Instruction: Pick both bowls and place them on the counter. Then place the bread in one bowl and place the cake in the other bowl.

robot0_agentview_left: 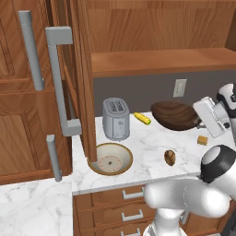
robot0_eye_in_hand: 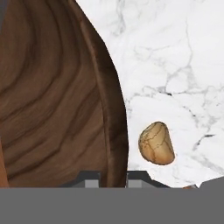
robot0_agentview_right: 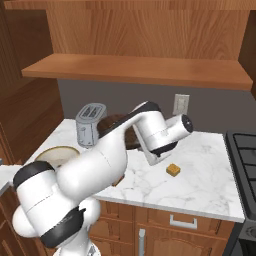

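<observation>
While the end effector (robot0_eye_in_hand: pixel 113 178) is clamped on the wood bowl's (robot0_agentview_left: pixel 175 115) rim nr the surface's (robot0_agentview_left: pixel 147 143) back edge, bread (robot0_agentview_left: pixel 169 157) sits nr front, beige bowl (robot0_agentview_left: pixel 110 159) at front-left corner.

No legible txt or labels anywhere.

Bread (robot0_agentview_left: pixel 169 157) lies between beige bowl (robot0_agentview_left: pixel 110 159) and cake (robot0_agentview_left: pixel 202 140)

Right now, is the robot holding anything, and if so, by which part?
Yes. The jaws are shut on the dark wooden bowl, pinching its rim; the bowl hangs tilted above the marble counter.
</observation>
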### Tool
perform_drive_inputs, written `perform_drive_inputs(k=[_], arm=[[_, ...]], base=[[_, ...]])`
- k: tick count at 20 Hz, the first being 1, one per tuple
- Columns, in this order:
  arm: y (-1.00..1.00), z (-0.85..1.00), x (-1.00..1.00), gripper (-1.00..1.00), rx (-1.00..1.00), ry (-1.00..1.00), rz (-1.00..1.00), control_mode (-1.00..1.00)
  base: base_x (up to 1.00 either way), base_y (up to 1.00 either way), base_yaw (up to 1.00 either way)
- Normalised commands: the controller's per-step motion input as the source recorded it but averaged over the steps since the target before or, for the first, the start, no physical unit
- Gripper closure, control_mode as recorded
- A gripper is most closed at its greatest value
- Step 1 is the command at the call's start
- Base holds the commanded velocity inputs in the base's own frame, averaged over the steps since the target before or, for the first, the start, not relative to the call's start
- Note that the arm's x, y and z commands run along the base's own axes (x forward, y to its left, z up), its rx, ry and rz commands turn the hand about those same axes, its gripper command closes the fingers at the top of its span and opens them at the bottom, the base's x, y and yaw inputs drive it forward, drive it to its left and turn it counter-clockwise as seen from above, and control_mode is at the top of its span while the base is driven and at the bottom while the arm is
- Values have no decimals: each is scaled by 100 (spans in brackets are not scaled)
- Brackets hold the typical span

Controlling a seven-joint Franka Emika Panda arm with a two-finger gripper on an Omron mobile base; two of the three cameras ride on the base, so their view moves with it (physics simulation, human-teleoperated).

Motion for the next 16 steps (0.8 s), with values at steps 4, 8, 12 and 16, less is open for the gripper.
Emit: perform_drive_inputs(k=[4,8,12,16], arm=[[-9,-34,34,100,-1,0,0,-100],[-9,-40,20,100,-6,0,0,-100],[-5,-38,20,100,-8,0,-3,-100],[-1,-34,27,100,-6,0,-7,-100]], base=[[0,0,0],[0,0,0],[0,0,0],[0,0,0]])
